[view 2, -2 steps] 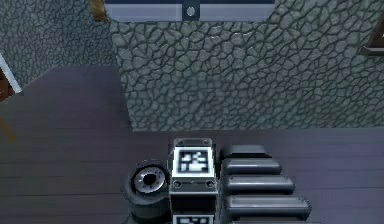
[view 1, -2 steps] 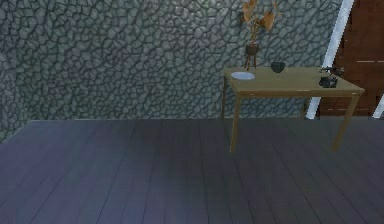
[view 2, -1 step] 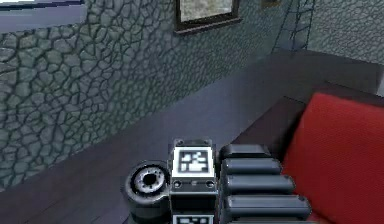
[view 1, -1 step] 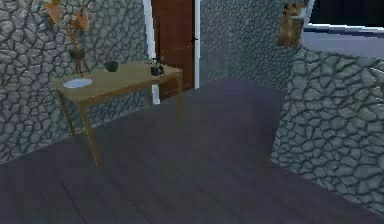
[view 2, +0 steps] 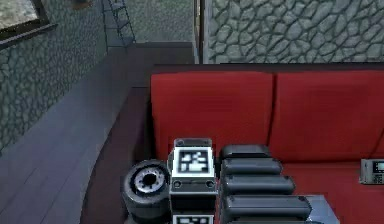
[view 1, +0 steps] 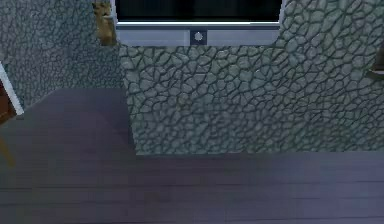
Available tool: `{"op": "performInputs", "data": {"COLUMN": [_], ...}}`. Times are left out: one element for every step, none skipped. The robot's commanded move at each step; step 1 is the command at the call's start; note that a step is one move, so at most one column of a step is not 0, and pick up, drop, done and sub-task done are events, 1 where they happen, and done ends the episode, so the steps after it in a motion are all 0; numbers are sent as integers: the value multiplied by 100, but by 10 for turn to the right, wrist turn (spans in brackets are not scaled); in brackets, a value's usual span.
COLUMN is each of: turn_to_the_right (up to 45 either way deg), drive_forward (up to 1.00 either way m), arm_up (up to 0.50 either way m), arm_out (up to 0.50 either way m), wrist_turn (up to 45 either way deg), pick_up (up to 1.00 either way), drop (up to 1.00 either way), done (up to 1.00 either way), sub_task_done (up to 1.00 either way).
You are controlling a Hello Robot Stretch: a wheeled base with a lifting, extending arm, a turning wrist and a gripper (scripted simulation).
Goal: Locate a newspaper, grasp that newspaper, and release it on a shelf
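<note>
Plainly, you were at the search step: where the newspaper lay could not be told, so grasping it and releasing it on a shelf were both ahead of you. Ahead stood a stone wall (view 1: pixel 230 90) of irregular grey cobbles with dark seams, above a floor (view 1: pixel 80 150) of smooth, dark purplish planks. To the arm's side was a red sofa (view 2: pixel 260 110) with plump, matte back cushions in a dark frame, and a small dark flat thing (view 2: pixel 372 170) lay on its seat, too small to name. The arm (view 2: pixel 250 185) rose as a stack of dark square segments beside a white marker square (view 2: pixel 193 165). The gripper (view 2: pixel 148 190) showed as a rounded dark body. I could not tell the state of the fingers, nor whether they held anything. Your next move, I judged, called for turning the base away from that wall to scan more of the room.
</note>
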Motion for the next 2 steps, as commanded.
{"op": "performInputs", "data": {"turn_to_the_right": [330,300], "drive_forward": [0,0], "arm_up": [0,0], "arm_out": [0,0], "wrist_turn": [0,0], "pick_up": [0,0], "drop": [0,0], "done": [0,0], "sub_task_done": [0,0]}}
